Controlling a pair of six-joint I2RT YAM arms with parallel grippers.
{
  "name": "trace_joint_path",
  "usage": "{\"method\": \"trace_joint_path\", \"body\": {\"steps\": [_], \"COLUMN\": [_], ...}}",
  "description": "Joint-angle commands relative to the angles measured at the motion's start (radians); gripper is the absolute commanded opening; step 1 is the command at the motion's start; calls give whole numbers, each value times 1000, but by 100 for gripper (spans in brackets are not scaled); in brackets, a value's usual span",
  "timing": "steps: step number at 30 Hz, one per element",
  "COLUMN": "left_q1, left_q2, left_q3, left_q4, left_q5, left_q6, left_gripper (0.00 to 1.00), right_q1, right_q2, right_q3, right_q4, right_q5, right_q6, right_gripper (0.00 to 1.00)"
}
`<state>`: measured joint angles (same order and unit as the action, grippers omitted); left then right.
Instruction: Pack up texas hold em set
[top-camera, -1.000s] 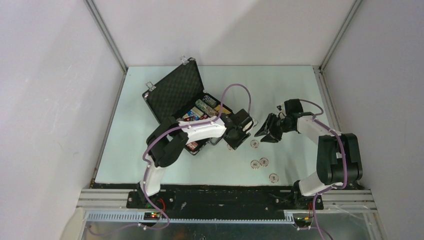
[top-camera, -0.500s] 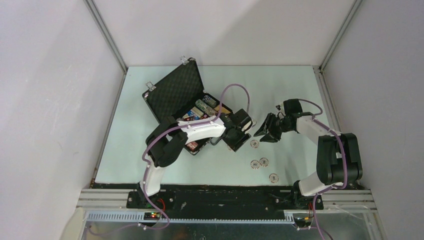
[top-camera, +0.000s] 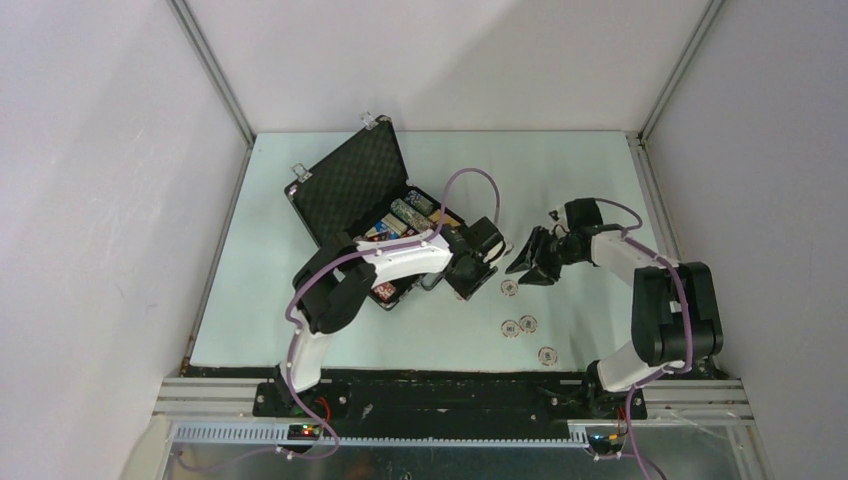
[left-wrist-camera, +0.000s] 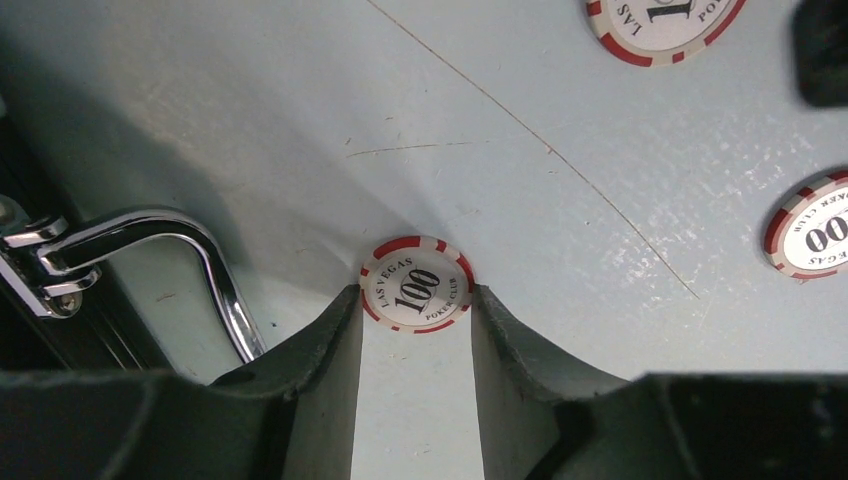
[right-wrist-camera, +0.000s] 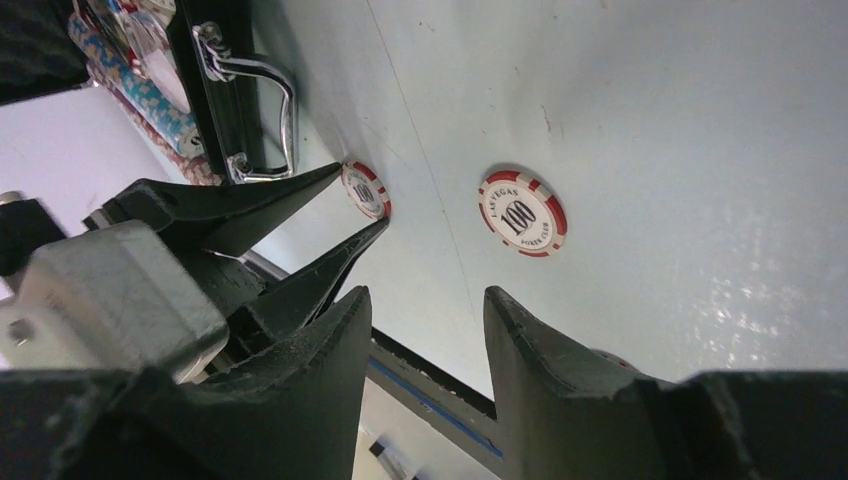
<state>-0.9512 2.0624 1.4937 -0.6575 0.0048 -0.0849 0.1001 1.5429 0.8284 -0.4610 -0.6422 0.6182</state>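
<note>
The black case (top-camera: 350, 195) lies open at the table's back left, foam lid up, with chip rows and card decks (top-camera: 405, 218) inside. My left gripper (top-camera: 470, 277) is down at the table just right of the case. In the left wrist view its fingertips (left-wrist-camera: 345, 310) press both edges of a red-and-white "100" poker chip (left-wrist-camera: 417, 285) lying flat beside the silver case handle (left-wrist-camera: 190, 250). My right gripper (top-camera: 525, 262) is open and empty, facing the left one; a second 100 chip (right-wrist-camera: 522, 213) lies ahead of it. Red dice show in the case.
Loose chips lie on the table in front of the grippers (top-camera: 509, 288), (top-camera: 519, 325), (top-camera: 547, 354). Two more chips show in the left wrist view (left-wrist-camera: 660, 25), (left-wrist-camera: 812, 238). White walls enclose the table on three sides. The two grippers are close together.
Both grippers have barely moved. The left gripper has closed a little on the chip between its fingertips.
</note>
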Motion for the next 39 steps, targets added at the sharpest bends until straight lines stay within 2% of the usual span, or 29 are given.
{"method": "trace_joint_path", "body": {"steps": [1,7,16,20,23,25,27,28,30,33,39], "left_q1": [10,80,98,97,98,98,97,97,94,83,39], "left_q2": [-55,-162,-235,-250,-246,-250,-260,-268,-266,-229,-178], "left_q3": [-63,-213,-258,-274,-279,-278,-276,-274,-266,-248,-205], "left_q4": [39,230,280,312,320,306,289,281,245,202,172], "left_q5": [81,252,276,296,294,262,199,147,75,36,16], "left_q6": [2,-75,-45,-45,-48,-49,-54,-57,-61,-36,-7], "left_gripper": [37,37,37,38,39,45,57,66,75,78,74], "right_q1": [56,131,165,170,181,180,180,180,182,181,175], "right_q2": [63,128,195,262,259,251,248,245,239,224,178], "right_q3": [35,64,84,135,162,170,172,172,171,171,144], "right_q4": [26,84,127,76,39,27,15,9,-5,-27,-19], "right_q5": [-61,-98,-144,-197,-179,-162,-146,-135,-115,-83,-33], "right_q6": [-60,-24,50,125,130,124,110,105,87,66,71], "right_gripper": [49,48,46,44,44,44,44,44,43,43,43]}}
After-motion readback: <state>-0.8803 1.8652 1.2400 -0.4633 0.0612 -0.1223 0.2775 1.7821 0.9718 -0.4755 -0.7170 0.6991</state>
